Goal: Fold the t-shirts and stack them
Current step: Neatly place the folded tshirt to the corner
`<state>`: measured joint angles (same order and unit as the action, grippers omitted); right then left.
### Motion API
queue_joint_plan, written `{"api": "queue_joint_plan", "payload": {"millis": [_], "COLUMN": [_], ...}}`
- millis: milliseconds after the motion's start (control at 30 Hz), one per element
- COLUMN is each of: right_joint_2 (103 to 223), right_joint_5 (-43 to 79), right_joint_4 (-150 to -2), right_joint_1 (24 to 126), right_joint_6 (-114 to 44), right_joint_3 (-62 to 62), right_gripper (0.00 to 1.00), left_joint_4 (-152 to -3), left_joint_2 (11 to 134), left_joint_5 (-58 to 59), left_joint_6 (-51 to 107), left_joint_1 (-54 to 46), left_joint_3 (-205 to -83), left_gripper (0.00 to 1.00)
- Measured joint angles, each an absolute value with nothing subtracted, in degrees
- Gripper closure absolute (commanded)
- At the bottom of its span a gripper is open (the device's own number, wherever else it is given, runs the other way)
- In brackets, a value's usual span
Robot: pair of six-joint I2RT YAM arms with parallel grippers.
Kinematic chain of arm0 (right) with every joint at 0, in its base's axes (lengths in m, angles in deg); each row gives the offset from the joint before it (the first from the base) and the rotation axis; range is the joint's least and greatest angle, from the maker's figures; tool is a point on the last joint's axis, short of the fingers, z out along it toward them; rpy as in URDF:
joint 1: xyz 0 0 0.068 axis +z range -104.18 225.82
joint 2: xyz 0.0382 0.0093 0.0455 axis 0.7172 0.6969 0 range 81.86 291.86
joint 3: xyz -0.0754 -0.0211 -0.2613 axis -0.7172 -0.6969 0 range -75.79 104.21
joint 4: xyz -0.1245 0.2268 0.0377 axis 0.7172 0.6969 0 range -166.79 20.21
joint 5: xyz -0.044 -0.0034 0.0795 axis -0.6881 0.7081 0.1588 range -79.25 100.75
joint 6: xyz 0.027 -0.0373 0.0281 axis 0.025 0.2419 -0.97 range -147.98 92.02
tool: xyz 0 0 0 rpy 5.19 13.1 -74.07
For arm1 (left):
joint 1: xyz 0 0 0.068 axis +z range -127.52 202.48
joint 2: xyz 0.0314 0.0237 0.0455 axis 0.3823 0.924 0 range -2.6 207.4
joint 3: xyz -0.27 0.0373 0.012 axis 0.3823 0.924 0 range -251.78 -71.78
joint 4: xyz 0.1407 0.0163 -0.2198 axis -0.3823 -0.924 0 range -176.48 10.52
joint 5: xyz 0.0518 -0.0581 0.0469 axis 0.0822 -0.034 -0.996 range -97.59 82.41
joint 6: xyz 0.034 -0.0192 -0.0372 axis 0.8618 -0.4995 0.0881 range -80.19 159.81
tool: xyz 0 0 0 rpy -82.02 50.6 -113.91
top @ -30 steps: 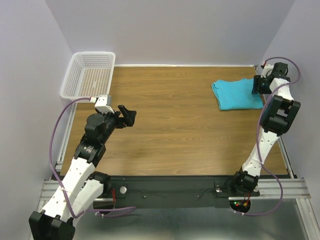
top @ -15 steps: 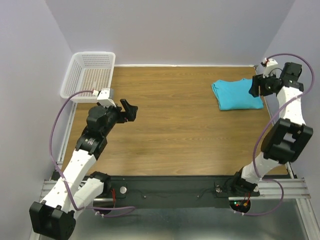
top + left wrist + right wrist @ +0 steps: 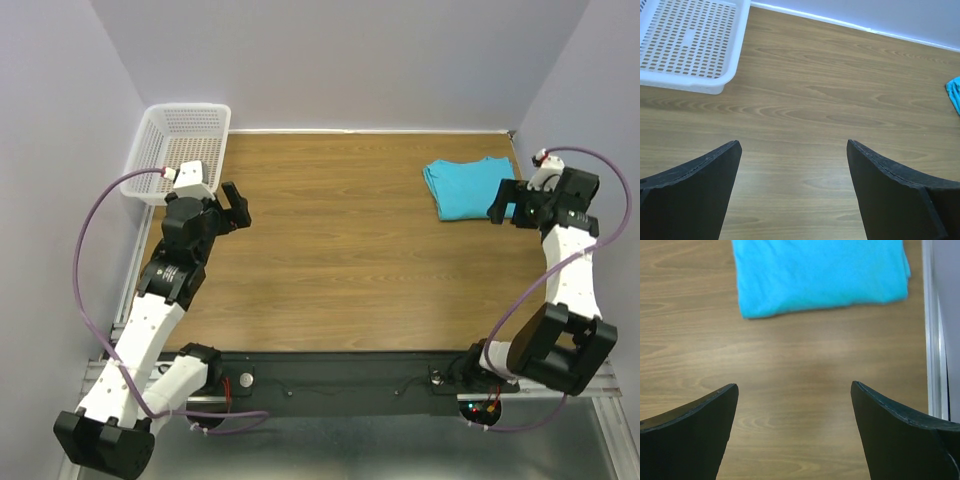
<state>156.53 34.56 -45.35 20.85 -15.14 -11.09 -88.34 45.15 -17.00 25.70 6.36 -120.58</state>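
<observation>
While flat on the table (image 3: pixel 350 250), turquoise t-shirt (image 3: pixel 462 188); smooth folded rectangle

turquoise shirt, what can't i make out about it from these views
- Top view: the shirt has its right edge hidden by the right gripper.
- Left wrist view: only a sliver shows, cut by the right edge.
- Right wrist view: its far part is cut by the top edge.

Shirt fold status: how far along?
Done: the turquoise t-shirt lies folded flat on the table, far right. In hand: nothing; right gripper and left gripper are both open, empty. Left: no other shirt in view to stack.
</observation>
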Motion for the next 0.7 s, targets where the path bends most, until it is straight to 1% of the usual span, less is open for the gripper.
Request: {"api": "queue_joint_plan", "payload": {"millis": [67, 167, 400, 700], "right_joint_2": [151.66, 145.80, 139.70, 134.63], "right_joint_5": [31.31, 26.08, 15.37, 13.10], "right_joint_4": [-47.29, -48.38, -52.78, -53.65], "right_joint_1": [20.74, 20.72, 20.72, 20.72], "right_joint_6": [-17.72, -20.45, -23.77, -26.11], "right_joint_3": [-16.81, -20.75, -21.12, -21.32], "right_gripper": [0.00, 0.00, 0.00, 0.00], "left_joint_4": [-89.22, -89.74, -90.79, -93.04], "left_joint_2": [43.51, 40.10, 36.95, 34.03], "left_joint_5": [-16.85, -16.65, -16.61, -15.82], "left_joint_6": [26.16, 26.51, 26.48, 26.51], "left_joint_1": [6.42, 6.45, 6.45, 6.45], "left_joint_3": [-120.43, -120.25, -120.25, -120.10], "left_gripper": [0.01, 0.01, 0.01, 0.02]}}
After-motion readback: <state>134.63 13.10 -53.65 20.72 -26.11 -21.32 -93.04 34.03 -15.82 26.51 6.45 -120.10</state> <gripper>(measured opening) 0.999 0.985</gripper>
